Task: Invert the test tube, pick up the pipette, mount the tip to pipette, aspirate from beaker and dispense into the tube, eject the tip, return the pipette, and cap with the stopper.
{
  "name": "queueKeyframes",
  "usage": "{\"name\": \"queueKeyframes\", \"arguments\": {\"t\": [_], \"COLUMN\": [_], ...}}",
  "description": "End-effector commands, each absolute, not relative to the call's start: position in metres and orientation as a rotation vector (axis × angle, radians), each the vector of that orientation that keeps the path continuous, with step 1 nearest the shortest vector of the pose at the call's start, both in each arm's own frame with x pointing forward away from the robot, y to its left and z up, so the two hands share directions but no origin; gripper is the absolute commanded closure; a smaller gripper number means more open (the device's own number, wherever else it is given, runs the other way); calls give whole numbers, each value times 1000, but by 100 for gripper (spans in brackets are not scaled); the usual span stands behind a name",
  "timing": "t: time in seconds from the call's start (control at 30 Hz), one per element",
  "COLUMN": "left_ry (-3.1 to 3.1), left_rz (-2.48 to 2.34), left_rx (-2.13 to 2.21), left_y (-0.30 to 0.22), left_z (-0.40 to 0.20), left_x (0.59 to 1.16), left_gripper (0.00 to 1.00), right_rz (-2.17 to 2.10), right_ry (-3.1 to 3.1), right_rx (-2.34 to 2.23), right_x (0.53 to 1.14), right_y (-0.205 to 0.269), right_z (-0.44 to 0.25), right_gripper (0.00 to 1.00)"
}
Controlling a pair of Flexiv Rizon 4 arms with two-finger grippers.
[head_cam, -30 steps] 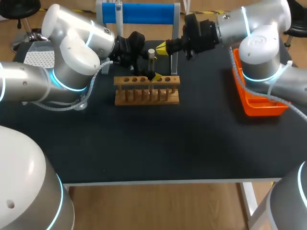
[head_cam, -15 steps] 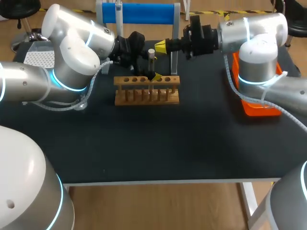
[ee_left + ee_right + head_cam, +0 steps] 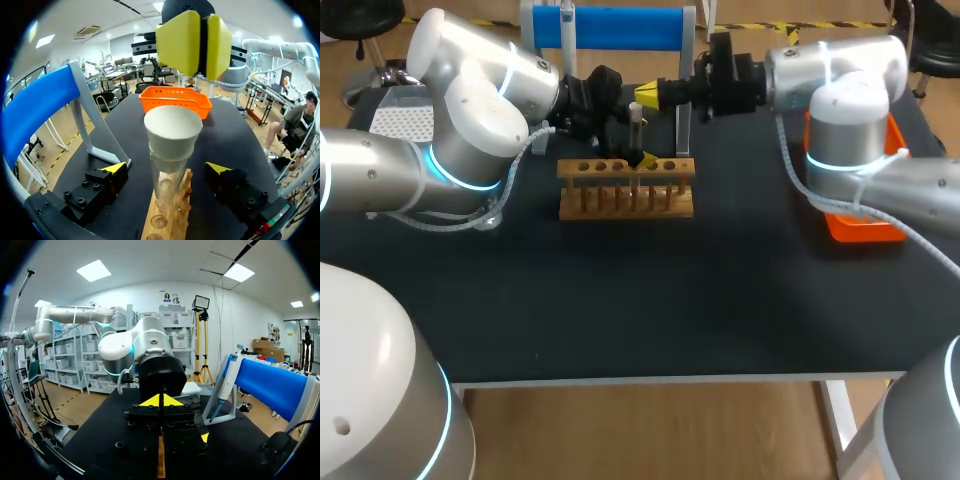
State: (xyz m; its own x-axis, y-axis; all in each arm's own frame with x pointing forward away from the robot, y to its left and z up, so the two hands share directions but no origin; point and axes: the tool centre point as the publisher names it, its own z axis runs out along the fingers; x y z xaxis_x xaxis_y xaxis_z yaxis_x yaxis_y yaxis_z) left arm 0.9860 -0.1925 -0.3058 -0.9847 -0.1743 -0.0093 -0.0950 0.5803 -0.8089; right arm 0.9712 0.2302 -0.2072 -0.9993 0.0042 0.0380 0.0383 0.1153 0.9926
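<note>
**Stoppered tube between the left claw's wide fingers, right claw closed just above**

The test tube (image 3: 636, 140) stands upright in the wooden rack (image 3: 625, 195), which sits toward 12 o'clock on the counter (image 3: 650, 300). A pale stopper (image 3: 636, 108) sits in the tube's mouth.

The left claw (image 3: 167, 169) is spread wide around the lower part of the tube. It has one yellow tip on each side of the glass, and neither touches it.

The right claw (image 3: 648, 95) has its yellow tips pressed together with nothing between them. In the head view it is just beside the stopper, at about 1 o'clock of it. In the left wrist view it hangs above the stopper with a small gap showing.

The orange basket (image 3: 865, 225) lies at 3 o'clock of the rack, well apart from it. The pipette (image 3: 566, 20) hangs on the blue stand (image 3: 620, 28) at about 11 o'clock of the rack.
</note>
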Motion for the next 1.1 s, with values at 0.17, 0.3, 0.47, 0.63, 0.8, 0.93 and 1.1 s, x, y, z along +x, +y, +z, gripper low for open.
{"name": "queueKeyframes", "arguments": {"t": [0.17, 0.3, 0.47, 0.63, 0.8, 0.93, 1.1], "left_ry": [2720, 2720, 2720, 2720, 2720, 2720, 2720], "left_rz": [-1378, -1378, -1378, -1378, -1378, -1378, -1378], "left_rx": [-231, -231, -231, -231, -231, -231, -231], "left_y": [-192, -192, -192, -192, -192, -192, -192], "left_z": [-305, -305, -305, -305, -305, -305, -305], "left_x": [987, 987, 987, 987, 987, 987, 987], "left_gripper": [0, 0, 0, 0, 0, 0, 0], "right_rz": [-2073, -2074, -2064, -2047, -2016, -2001, -1968], "right_ry": [-2323, -2310, -2306, -2309, -2327, -2332, -2341], "right_rx": [-50, -56, -52, -62, -84, -105, -116], "right_x": [975, 975, 975, 976, 977, 977, 974], "right_y": [233, 235, 237, 237, 235, 233, 234], "right_z": [-211, -212, -216, -221, -231, -238, -247], "right_gripper": [100, 100, 100, 100, 100, 100, 100]}}
